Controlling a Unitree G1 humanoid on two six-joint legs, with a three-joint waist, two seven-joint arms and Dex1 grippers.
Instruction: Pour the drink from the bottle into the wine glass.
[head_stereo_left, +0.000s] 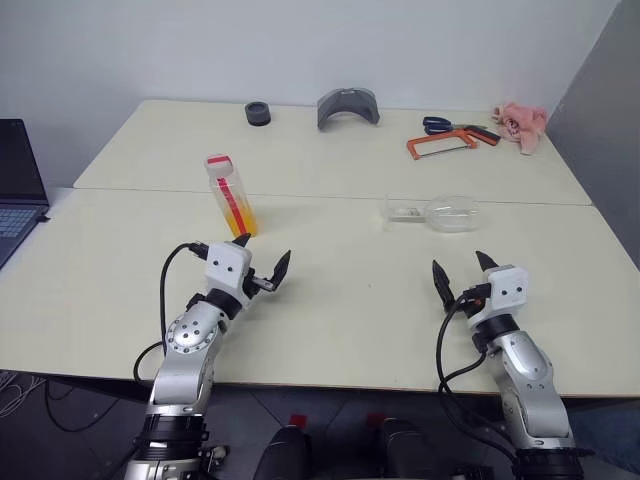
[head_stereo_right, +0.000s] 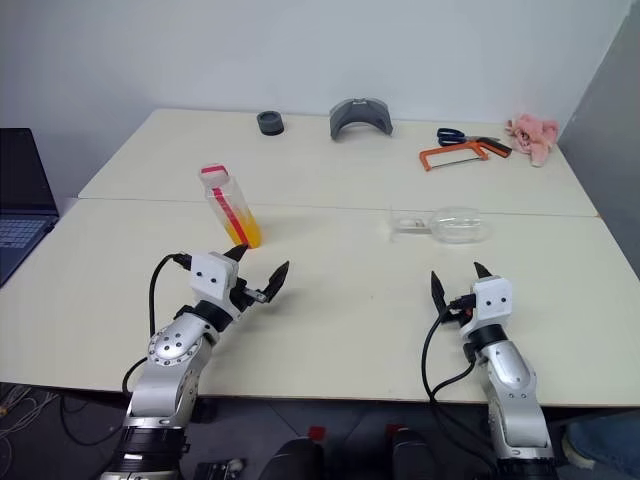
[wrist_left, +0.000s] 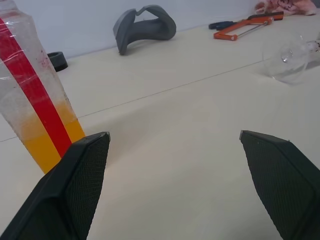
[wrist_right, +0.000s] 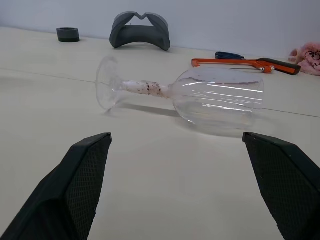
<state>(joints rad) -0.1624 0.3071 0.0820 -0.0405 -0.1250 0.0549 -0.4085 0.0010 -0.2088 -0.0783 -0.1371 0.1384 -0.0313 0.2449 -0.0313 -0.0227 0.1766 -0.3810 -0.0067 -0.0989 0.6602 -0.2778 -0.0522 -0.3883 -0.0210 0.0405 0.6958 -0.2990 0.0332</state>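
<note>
From the head cameras we see the left gripper (head_stereo_left: 264, 258) with its two black fingers spread wide and nothing between them; the bottle (head_stereo_left: 231, 195) stands just beyond its left finger, leaning a little, with the drink (head_stereo_left: 243, 222) filling only its lower part. The right gripper (head_stereo_left: 462, 272) is likewise spread wide and empty, and the wine glass (head_stereo_left: 434, 212) lies on its side on the table (head_stereo_left: 340, 300) ahead of it, apart from the fingertips, foot toward the left gripper's side. In the left wrist view we find the fingers (wrist_left: 75, 185) far apart over bare tabletop, the bottle rising close beside one finger, its red strip facing us; whether finger and bottle touch we cannot tell. In the right wrist view we see both fingers (wrist_right: 80, 185) wide apart, touching nothing, with the toppled glass lying crosswise beyond the gap and a grey curved piece (wrist_right: 139, 35) and an orange hacksaw (wrist_right: 245, 63) farther off.
</note>
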